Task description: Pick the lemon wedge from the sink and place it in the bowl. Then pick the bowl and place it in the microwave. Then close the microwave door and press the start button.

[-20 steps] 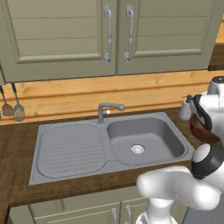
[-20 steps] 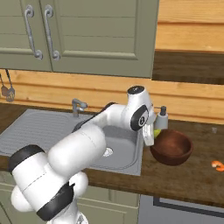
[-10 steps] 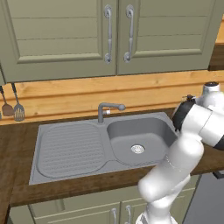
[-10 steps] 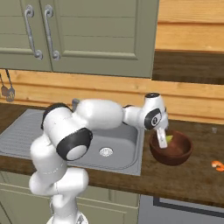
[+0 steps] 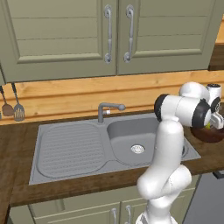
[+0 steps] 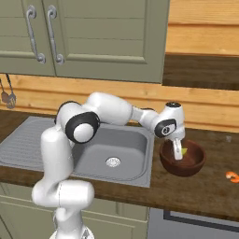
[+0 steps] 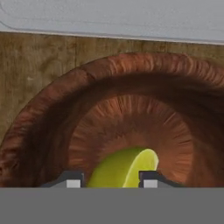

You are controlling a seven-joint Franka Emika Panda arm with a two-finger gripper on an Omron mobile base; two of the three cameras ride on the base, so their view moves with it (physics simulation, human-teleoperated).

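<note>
1. At the left we see the grey matte metal sink [image 6: 116, 149], its basin holding nothing but the round drain.
2. Just right of it, on the dark wooden worktop [image 6: 196, 191], stands the round reddish-brown bowl [image 6: 193, 163].
3. Our end effector [image 6: 178, 151] reaches into the bowl, clamped on the small yellow lemon wedge [image 7: 122, 168].

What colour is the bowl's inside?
Dark reddish-brown, streaked; the bowl shows best in the hand view.
</note>
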